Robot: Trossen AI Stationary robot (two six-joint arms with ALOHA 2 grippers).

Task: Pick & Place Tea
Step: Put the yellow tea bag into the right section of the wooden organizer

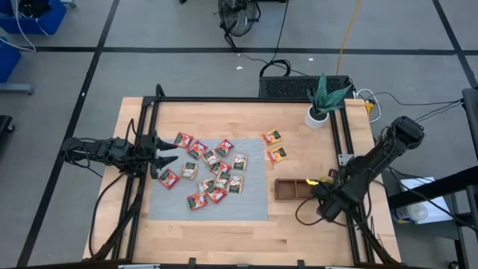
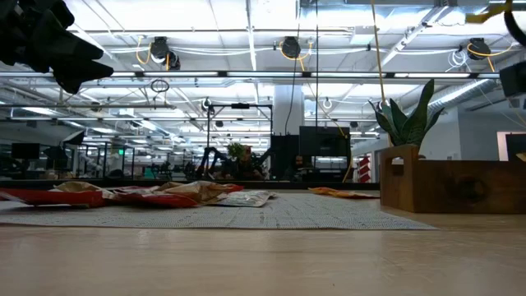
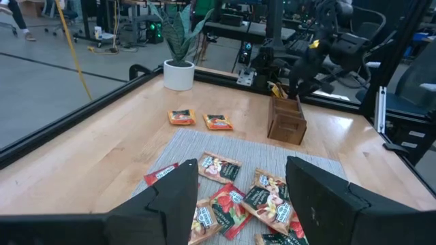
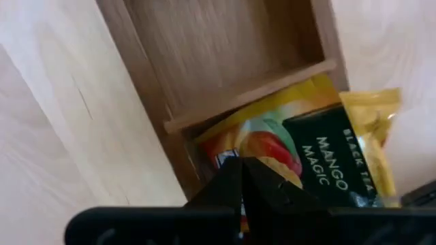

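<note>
The right gripper (image 1: 326,196) is positioned over the right end of the brown wooden compartment tray (image 1: 287,189), near the right edge of the light wooden table (image 1: 224,239). Its 2 dark fingers (image 4: 255,184) are pressed together, tips meeting against a yellow-orange tea sachet with a dark label (image 4: 300,160). This sachet lies tilted in a tray compartment, propped against a wooden divider (image 4: 248,95), with 1 corner projecting past the tray wall. Whether the fingertips pinch the sachet edge or merely touch it cannot be determined.

The left gripper (image 1: 166,157) hovers at the left edge of the grey rectangular mat (image 1: 254,205), above the table surface. Its fingers (image 3: 174,197) are spread and hold nothing.

The main group of small flat square tea sachets, red, white and green (image 1: 213,170), lies scattered on the left and central area of the mat, several overlapping. The nearest of them lie just beside the left gripper tips.

2 further yellow-orange sachets (image 1: 275,146) lie at the mat's far right corner, well apart from the main group, one just beyond the other.

A white pot holding a green spiky plant (image 1: 317,116) stands at the table's far right corner, beyond the tray.
</note>
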